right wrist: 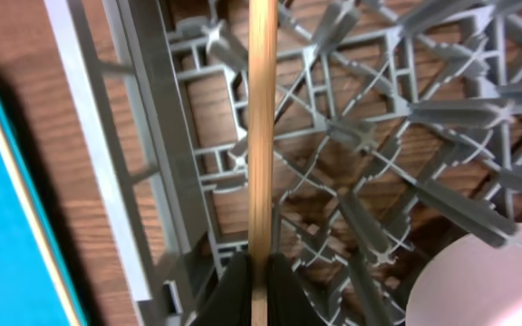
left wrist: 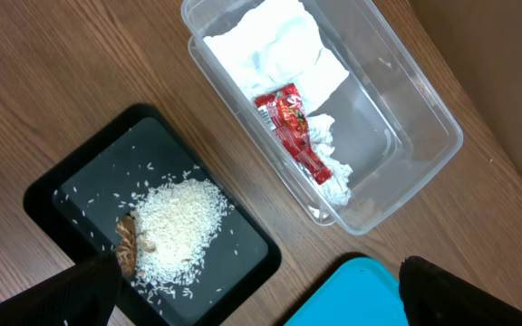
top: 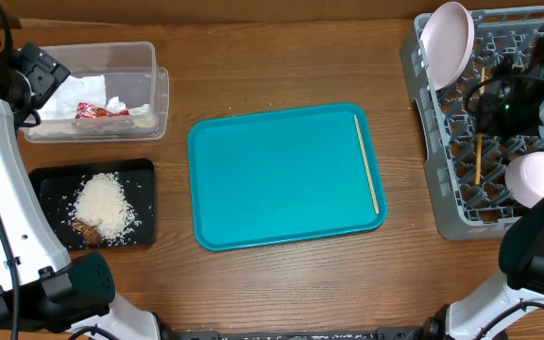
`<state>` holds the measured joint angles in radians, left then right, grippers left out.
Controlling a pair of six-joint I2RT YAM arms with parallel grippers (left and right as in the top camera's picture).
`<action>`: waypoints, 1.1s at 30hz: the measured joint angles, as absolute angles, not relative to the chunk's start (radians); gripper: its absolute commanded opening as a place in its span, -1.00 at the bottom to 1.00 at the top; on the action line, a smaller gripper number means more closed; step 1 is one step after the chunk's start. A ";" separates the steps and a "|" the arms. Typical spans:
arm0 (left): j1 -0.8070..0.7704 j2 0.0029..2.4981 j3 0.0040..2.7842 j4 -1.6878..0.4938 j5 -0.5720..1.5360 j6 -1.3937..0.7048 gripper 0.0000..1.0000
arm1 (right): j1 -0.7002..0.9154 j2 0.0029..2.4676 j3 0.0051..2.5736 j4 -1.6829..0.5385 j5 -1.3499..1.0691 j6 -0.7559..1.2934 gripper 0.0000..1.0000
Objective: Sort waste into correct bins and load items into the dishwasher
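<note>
Right pincer [right wrist: 258, 272] is pressed tight on one wooden chopstick [right wrist: 261, 127], holding it over the grey dish rack [top: 450, 194] at 3 o'clock on the bench [top: 281, 283], the stick's far end reaching in among the pegs (whether it touches the lattice, I can't tell). Left pincer [left wrist: 256, 272] hangs spread wide and empty above the bins at 9 o'clock. The waste looks sorted: crumpled napkins [top: 69, 93] and the red wrapper [top: 97, 110] lie in the clear tub [top: 157, 90] at 10 o'clock, rice [top: 102, 206] and brownish scraps [top: 85, 229] in the black tray [top: 45, 184] at 8 o'clock. A pale plate and a pale bowl or cup sit in the rack, one at its 11 o'clock corner, the other at its 4 o'clock edge. I'd say what's left is seating this chopstick, then fetching the second chopstick [top: 366, 162], which lies along the 3 o'clock edge of the teal tray [top: 281, 179] in the middle. No other plate or cup shows anywhere.
</note>
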<state>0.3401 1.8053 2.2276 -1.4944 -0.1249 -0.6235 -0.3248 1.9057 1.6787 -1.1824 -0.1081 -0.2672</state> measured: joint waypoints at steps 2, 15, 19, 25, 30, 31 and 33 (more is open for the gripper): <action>0.340 1.805 2.228 -1.495 -0.125 -0.624 1.00 | -0.325 1.906 1.665 -1.165 -0.106 -0.290 -0.92; 0.340 1.805 2.228 -1.494 -0.125 -0.624 1.00 | -0.327 1.906 1.659 -1.023 -0.014 -0.348 -0.92; 0.340 1.805 2.228 -1.495 -0.125 -0.624 1.00 | -0.328 1.906 1.659 -0.994 -0.010 -0.361 -0.92; 0.340 1.805 2.228 -1.494 -0.125 -0.624 1.00 | -0.328 1.906 1.659 -0.987 -0.032 -0.368 -0.92; 0.340 1.805 2.228 -1.494 -0.125 -0.624 1.00 | -0.327 1.909 1.659 -0.991 -0.057 -0.367 -0.68; 0.340 1.805 2.228 -1.494 -0.125 -0.624 0.99 | -0.328 1.910 1.659 -0.995 -0.061 -0.364 -0.27; 0.340 1.805 2.228 -1.494 -0.125 -0.624 1.00 | -0.328 1.912 1.659 -1.000 -0.066 -0.368 0.34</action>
